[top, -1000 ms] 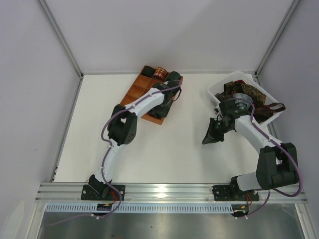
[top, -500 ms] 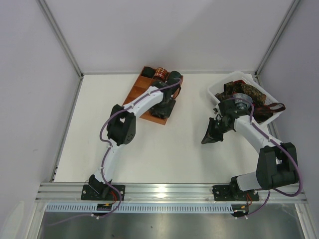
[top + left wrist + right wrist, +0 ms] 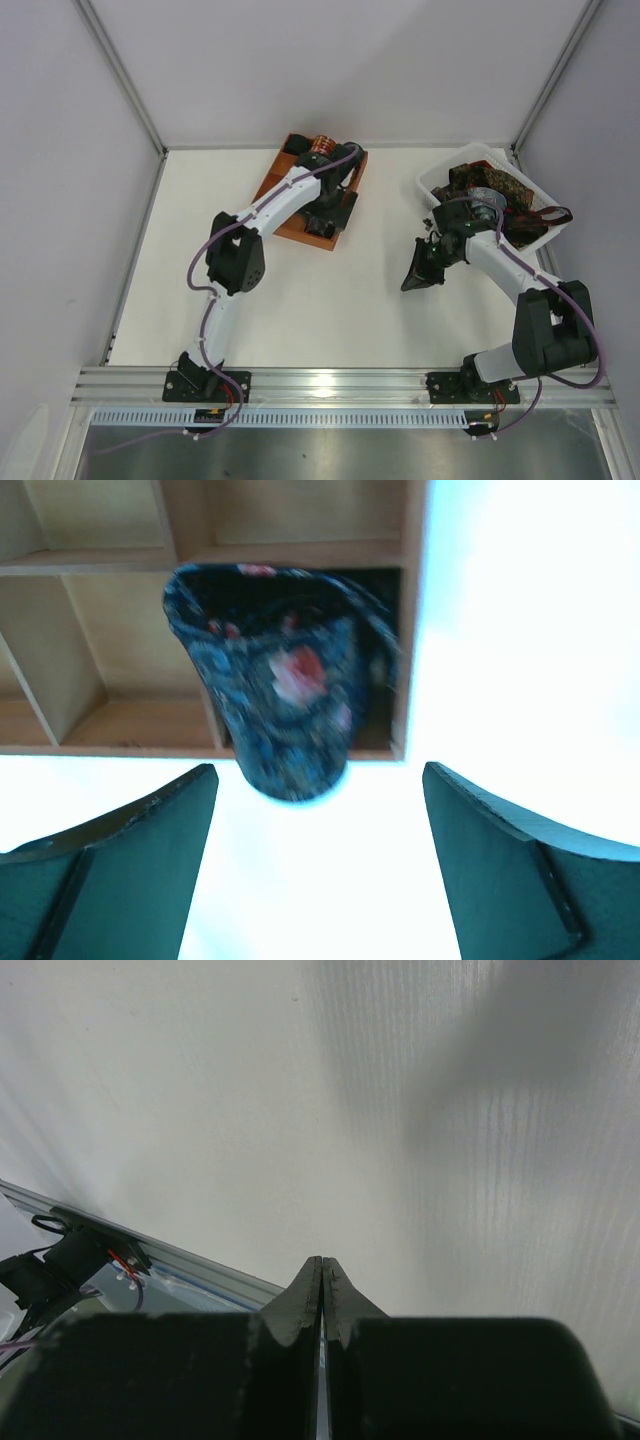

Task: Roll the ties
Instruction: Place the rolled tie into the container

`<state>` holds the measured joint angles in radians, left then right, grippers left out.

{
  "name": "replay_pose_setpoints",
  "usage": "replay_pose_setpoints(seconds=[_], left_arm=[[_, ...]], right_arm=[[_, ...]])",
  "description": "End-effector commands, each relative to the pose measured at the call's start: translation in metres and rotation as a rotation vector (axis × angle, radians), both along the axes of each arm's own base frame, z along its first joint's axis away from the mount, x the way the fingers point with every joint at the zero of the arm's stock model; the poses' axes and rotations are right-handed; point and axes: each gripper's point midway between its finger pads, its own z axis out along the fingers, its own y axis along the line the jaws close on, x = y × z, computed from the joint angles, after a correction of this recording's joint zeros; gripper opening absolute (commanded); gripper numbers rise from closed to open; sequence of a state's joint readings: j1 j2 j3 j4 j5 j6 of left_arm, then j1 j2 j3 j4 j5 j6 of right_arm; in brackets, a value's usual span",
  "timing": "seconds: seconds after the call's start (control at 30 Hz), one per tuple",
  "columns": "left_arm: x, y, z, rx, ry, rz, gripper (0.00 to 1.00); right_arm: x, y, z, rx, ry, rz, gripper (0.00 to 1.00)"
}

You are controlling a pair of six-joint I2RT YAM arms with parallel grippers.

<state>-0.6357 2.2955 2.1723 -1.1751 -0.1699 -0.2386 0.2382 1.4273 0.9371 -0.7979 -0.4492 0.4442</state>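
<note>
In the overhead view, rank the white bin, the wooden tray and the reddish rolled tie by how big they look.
Largest: white bin and wooden tray, about alike; the left arm hides part of the tray, so I won't rank them.
Smallest: reddish rolled tie, clearly.

1. I see the rolled tie (image 3: 285, 710) as woven cloth w/ a soft matt print.
2. Tray (image 3: 120, 660): looks like wood, smooth, matt.
3. Table (image 3: 250, 1090): white, matt, w/ a fine ribbed grain close up.
4. Bin (image 3: 430, 188): white plastic.
5. Left gripper (image 3: 318, 800) fingers (image 3: 130, 870): dark, matt, plastic-looking.
6. Front rail (image 3: 340, 384): bare metal, ribbed, approx satin.
</note>
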Motion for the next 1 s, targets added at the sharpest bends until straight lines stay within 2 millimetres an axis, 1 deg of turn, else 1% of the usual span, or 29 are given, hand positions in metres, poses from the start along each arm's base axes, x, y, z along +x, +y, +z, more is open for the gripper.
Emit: replay_pose_setpoints(seconds=[0.0,0.07,0.1,0.13,0.2,0.23,0.3,0.37,0.4,0.43,0.47,0.5,0.53,0.6,0.63,0.67,0.7,0.73,0.77,0.8,0.87,0.9,0.93,0.97], left_arm=[[-0.002,-0.012,0.071,-0.193,-0.072,0.015,0.89],[-0.006,-0.014,0.077,-0.249,-0.062,0.025,0.9],[-0.007,-0.013,0.088,-0.272,-0.084,0.033,0.9],[-0.008,-0.015,0.087,-0.304,-0.078,0.039,0.89],[-0.012,-0.01,0.095,-0.326,-0.092,0.054,0.89],[-0.008,-0.009,0.1,-0.348,-0.117,0.068,0.88],[-0.009,-0.007,0.111,-0.384,-0.149,0.079,0.88],[-0.012,-0.004,0.122,-0.43,-0.185,0.083,0.88],[-0.021,-0.003,0.113,-0.44,-0.151,0.082,0.88],[-0.022,-0.004,0.127,-0.488,-0.181,0.081,0.88],[-0.025,-0.004,0.128,-0.513,-0.181,0.08,0.87],[-0.03,-0.004,0.128,-0.534,-0.173,0.079,0.87],[-0.04,-0.005,0.129,-0.58,-0.165,0.074,0.87],[-0.052,-0.008,0.13,-0.635,-0.153,0.058,0.87],[-0.062,-0.01,0.116,-0.655,-0.117,0.062,0.87],[-0.069,-0.008,0.123,-0.678,-0.131,0.059,0.87],[-0.076,-0.005,0.11,-0.677,-0.109,0.066,0.86],[-0.082,-0.006,0.108,-0.691,-0.095,0.064,0.87],[-0.087,-0.004,0.111,-0.703,-0.097,0.054,0.87],[-0.093,-0.003,0.104,-0.707,-0.082,0.052,0.87],[-0.105,-0.004,0.105,-0.744,-0.065,0.031,0.87],[-0.112,-0.002,0.104,-0.768,-0.073,0.023,0.88],[-0.118,-0.003,0.106,-0.79,-0.072,0.009,0.88],[-0.125,-0.005,0.106,-0.816,-0.055,-0.008,1.0]], right_arm=[[0.009,0.003,0.005,-0.001,-0.024,-0.005,0.04],[0.011,0.004,0.006,0.001,-0.027,-0.008,0.04],[0.011,0.004,0.007,0.002,-0.029,-0.008,0.05],[0.013,0.004,0.007,0.001,-0.033,-0.01,0.05],[0.016,0.005,0.009,0.001,-0.034,-0.012,0.05],[0.017,0.006,0.01,0.001,-0.034,-0.01,0.05],[0.021,0.008,0.014,0.005,-0.045,-0.014,0.05],[0.025,0.01,0.016,0.01,-0.054,-0.015,0.06],[0.025,0.01,0.015,0.006,-0.051,-0.013,0.06],[0.028,0.012,0.016,0.008,-0.056,-0.013,0.06],[0.028,0.015,0.015,0.008,-0.05,-0.007,0.06],[0.029,0.017,0.015,0.008,-0.051,-0.005,0.07],[0.032,0.02,0.017,0.012,-0.059,-0.006,0.07],[0.032,0.028,0.014,0.01,-0.05,0.007,0.08],[0.034,0.032,0.017,0.018,-0.055,0.007,0.08],[0.034,0.036,0.017,0.027,-0.047,0.002,0.08],[0.032,0.041,0.017,0.032,-0.043,0.01,0.09],[0.034,0.044,0.018,0.039,-0.052,0.008,0.09],[0.033,0.049,0.018,0.041,-0.046,0.009,0.1],[0.034,0.052,0.018,0.047,-0.053,0.01,0.1],[0.032,0.055,0.015,0.045,-0.049,0.007,0.11],[0.031,0.058,0.014,0.045,-0.049,0.006,0.12],[0.03,0.059,0.016,0.045,-0.062,0.006,0.18],[0.026,0.058,0.012,0.032,-0.063,0.002,0.2]])
